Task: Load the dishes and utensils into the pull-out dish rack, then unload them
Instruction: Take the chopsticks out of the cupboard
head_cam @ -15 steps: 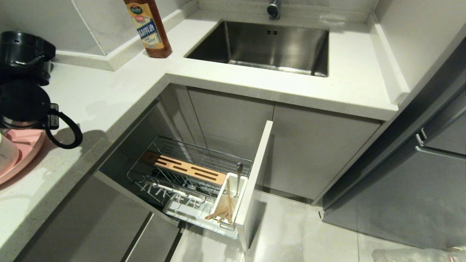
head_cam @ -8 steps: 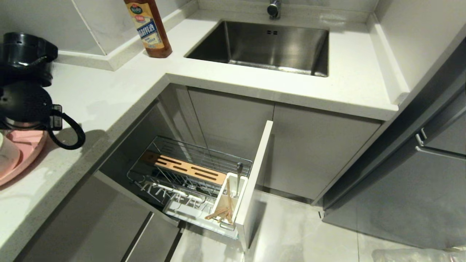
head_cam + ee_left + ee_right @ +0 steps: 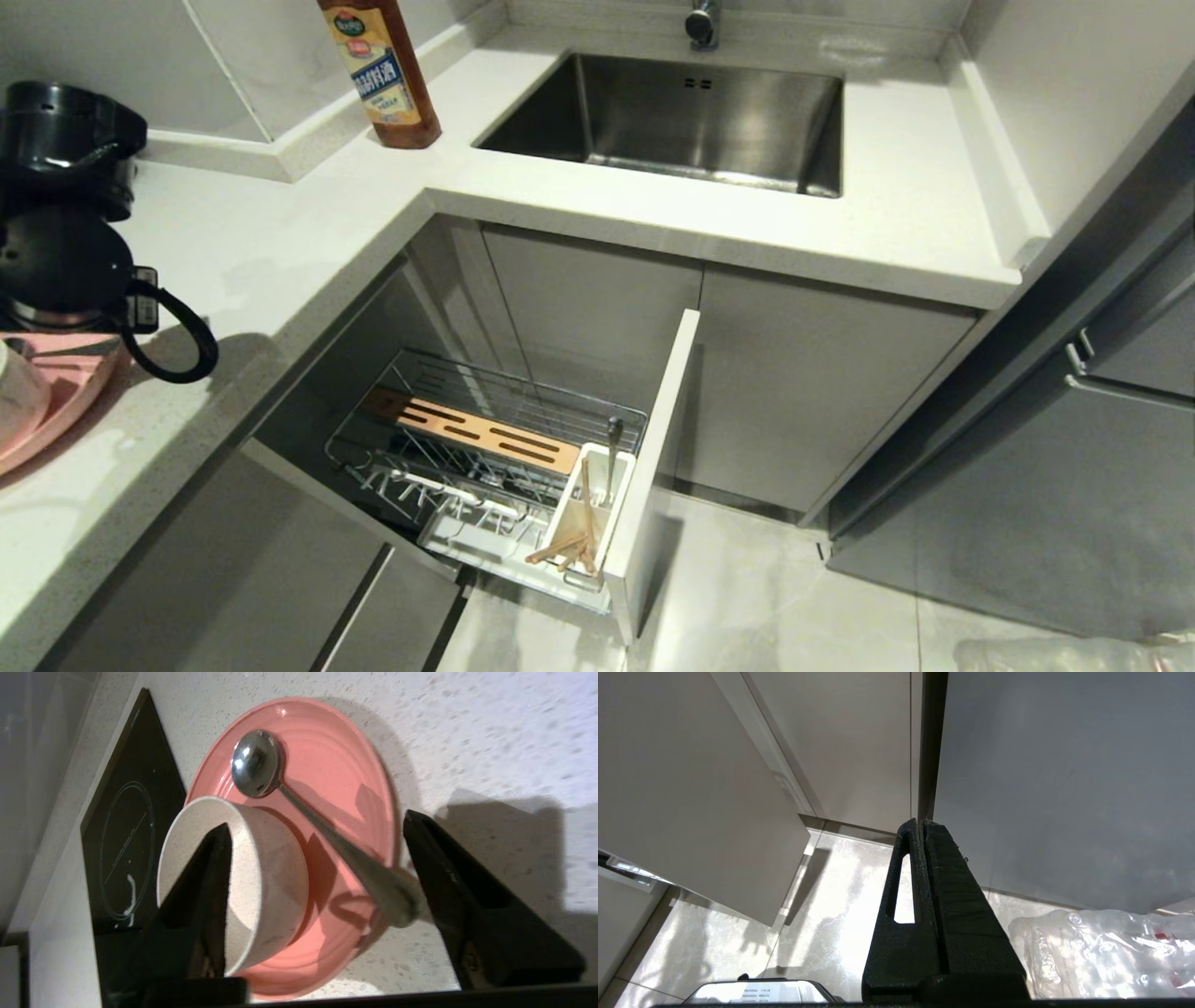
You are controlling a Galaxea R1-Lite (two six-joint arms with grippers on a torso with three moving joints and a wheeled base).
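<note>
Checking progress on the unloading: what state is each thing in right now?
Pull-out dish rack: pulled out.
Chopsticks: in the rack's white cup.
Pink plate: flat on the counter.
Cream bowl: upright on the plate.
Spoon: lying on the plate.
Left gripper: fingers open, above the spoon.
Right gripper: shut, idle.

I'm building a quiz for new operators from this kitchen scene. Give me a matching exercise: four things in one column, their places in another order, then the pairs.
Things:
1. spoon
2. bowl
3. chopsticks
4. bottle

Places:
A. in the white cup of the pull-out rack
B. standing on the counter beside the sink
C. lying on the pink plate, handle over its rim
D. standing on the pink plate

Pairs: 1-C, 2-D, 3-A, 4-B
</note>
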